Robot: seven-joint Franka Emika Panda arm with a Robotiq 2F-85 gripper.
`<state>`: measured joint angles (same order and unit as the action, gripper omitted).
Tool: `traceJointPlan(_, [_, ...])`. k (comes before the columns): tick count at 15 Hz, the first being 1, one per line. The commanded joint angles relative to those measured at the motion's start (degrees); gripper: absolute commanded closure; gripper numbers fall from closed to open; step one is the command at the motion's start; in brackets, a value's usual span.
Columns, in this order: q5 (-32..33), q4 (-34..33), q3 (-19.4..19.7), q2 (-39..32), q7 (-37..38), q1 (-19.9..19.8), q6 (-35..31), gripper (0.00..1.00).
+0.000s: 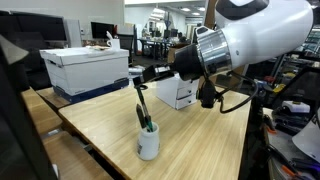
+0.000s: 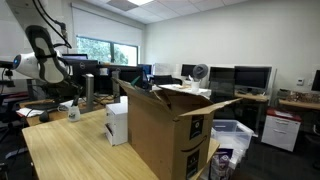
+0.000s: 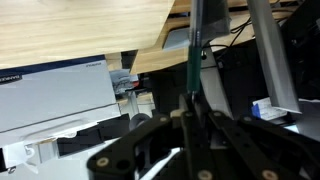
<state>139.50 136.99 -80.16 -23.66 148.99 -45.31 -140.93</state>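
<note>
My gripper (image 1: 139, 78) is shut on a dark green marker (image 1: 142, 102) that slants down to the mouth of a white cup (image 1: 148, 141) on the wooden table (image 1: 190, 140). The cup holds other dark pens. In the wrist view the fingers (image 3: 178, 112) press together on the marker (image 3: 192, 62), which sticks out past them toward the table's underside edge (image 3: 90, 25). In an exterior view the arm (image 2: 42, 58) stands far left, above the cup (image 2: 73, 113).
A white box with a blue base (image 1: 88, 68) sits at the table's far corner, with a smaller white box (image 1: 176, 93) beside the arm. A large open cardboard box (image 2: 170, 130) and a white box (image 2: 117, 122) stand on the table. Desks and monitors lie behind.
</note>
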Motion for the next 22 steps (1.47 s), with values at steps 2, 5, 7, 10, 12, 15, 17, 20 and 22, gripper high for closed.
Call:
traceJointPlan(2, [2.95, 2.44, -2.81, -2.80, 0.00, -2.93, 3.53, 0.96])
traceJointPlan(5, [3.60, 3.93, -3.61, -3.62, 0.00, -4.05, 4.69, 0.96])
traceJointPlan(7, [4.26, 4.85, -4.12, -4.22, 0.01, -4.82, 5.21, 0.96])
traceJointPlan(10, [5.17, 5.95, -4.68, -4.90, 0.01, -5.92, 5.26, 0.96])
traceJointPlan(12, [5.77, 6.01, -4.14, -4.94, 0.01, -5.94, 4.24, 0.96])
traceJointPlan(15, [6.34, 6.10, -3.96, -5.01, 0.01, -6.07, 4.02, 0.62])
traceJointPlan(17, [6.45, 5.78, -3.71, -4.53, 0.01, -6.22, 2.66, 0.45])
traceJointPlan(20, [2.01, 4.98, -3.31, -1.89, -1.65, -6.07, -2.44, 0.27])
traceJointPlan(22, [-2.19, 4.90, -3.17, -0.47, -3.83, -6.40, -5.91, 0.16])
